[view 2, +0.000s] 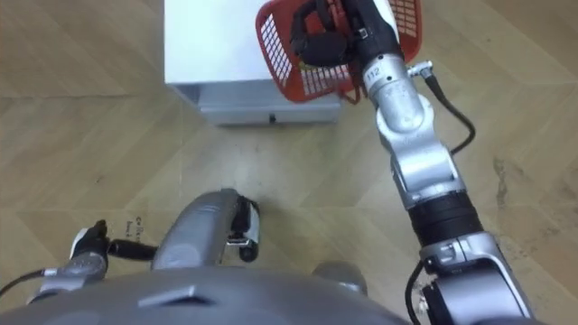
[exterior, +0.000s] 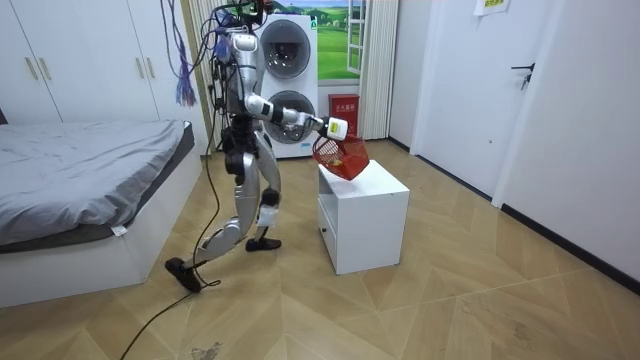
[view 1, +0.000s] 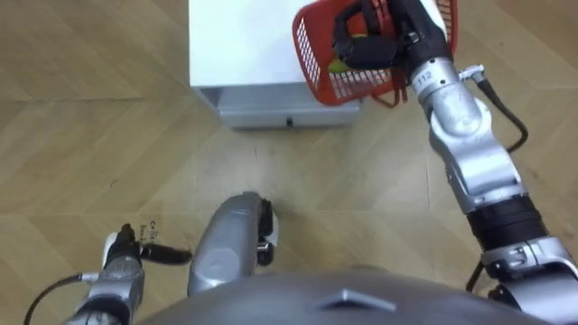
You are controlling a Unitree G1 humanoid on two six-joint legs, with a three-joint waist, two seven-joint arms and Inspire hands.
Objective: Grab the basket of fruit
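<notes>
Our right hand [view 1: 363, 43] is curled round the top of the red fruit basket [view 1: 316, 68], so the basket hangs tilted right off that hand, with something yellow-green [view 1: 338, 65] inside it just beside the hand. Below the hand is the white desk [view 1: 244, 45], and we honestly can't tell if the basket touches it. Our left hand [view 1: 125, 257] is well apart from the right one, down low, and it's open and empty.

Table [view 1: 244, 45] sits right in front of the robot, with the basket [view 1: 312, 59] over its near right corner and the right hand [view 1: 359, 43] at the basket's top. Bed [exterior: 80, 180] is on the room view's left, and the washing machine [exterior: 290, 75] is at the back, past the robot.
</notes>
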